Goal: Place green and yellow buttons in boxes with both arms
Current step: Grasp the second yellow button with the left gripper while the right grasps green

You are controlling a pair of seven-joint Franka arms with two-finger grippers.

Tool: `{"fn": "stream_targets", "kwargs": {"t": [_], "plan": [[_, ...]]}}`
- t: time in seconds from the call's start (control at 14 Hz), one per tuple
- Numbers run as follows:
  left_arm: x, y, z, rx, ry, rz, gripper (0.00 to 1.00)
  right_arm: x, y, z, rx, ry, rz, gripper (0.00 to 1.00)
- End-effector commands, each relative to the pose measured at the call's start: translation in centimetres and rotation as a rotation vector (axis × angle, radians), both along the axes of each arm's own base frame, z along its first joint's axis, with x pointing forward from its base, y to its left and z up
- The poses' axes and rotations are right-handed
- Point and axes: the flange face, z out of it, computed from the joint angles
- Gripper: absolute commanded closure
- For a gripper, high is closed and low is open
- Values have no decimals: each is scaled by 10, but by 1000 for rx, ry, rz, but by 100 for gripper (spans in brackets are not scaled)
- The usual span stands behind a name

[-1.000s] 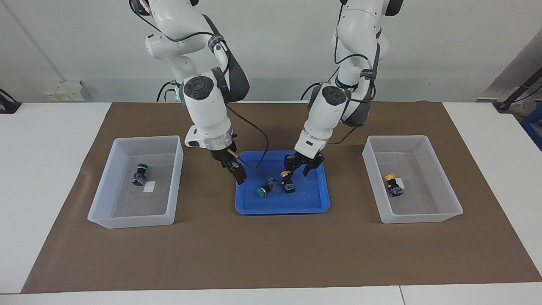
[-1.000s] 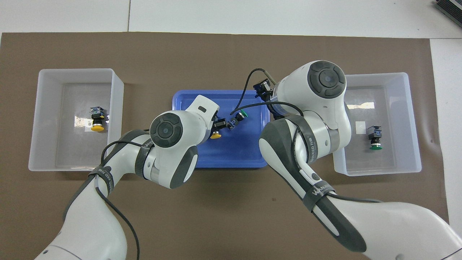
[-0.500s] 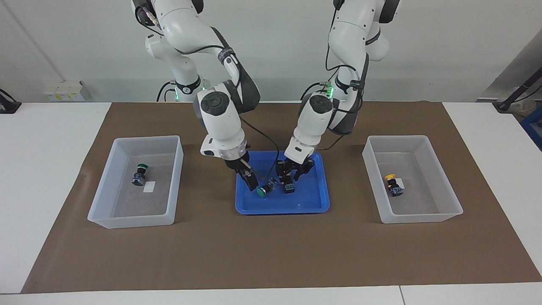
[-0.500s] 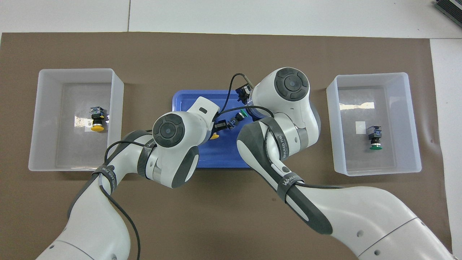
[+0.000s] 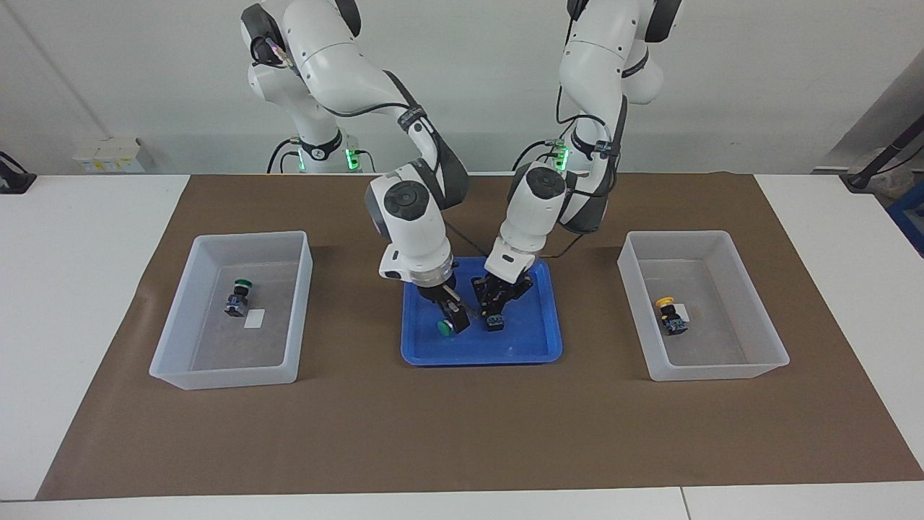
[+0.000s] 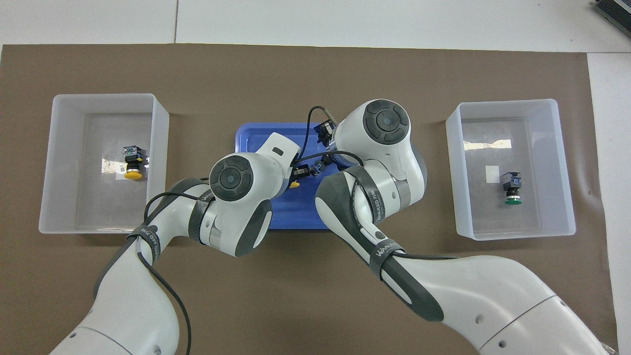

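In the blue tray point(image 5: 534, 339) a green button point(image 5: 445, 327) lies on its side beside a yellow button point(image 5: 494, 322). My right gripper point(image 5: 452, 315) is down in the tray, right at the green button. My left gripper point(image 5: 497, 307) is closed on the yellow button, one finger on each side of it. In the overhead view the yellow cap point(image 6: 294, 185) shows under the left wrist and the green cap is hidden. The box point(image 5: 231, 310) toward the right arm's end holds a green button point(image 5: 238, 296). The box point(image 5: 704, 307) toward the left arm's end holds a yellow button point(image 5: 670, 315).
A brown mat point(image 5: 462, 433) covers the middle of the white table and carries the tray and both boxes. The two wrists stand close together over the tray point(image 6: 256, 135). Small pale boxes point(image 5: 108, 154) sit by the wall near the right arm's end.
Both grippers have come down into the tray. The right gripper swung toward the green button, and the left gripper lowered over the yellow button. No button has moved.
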Motion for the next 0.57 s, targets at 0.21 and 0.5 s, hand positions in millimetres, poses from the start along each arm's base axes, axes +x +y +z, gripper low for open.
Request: {"fn": "stream_targets", "kwargs": {"t": [0.21,0.5], "plan": [[44,68,23,38,63,-34,100,-11,6,-5,31,-20,-14,77],[60,127,93,50,150,-54,100,-7,6,13,39,-37,-15,100]]}}
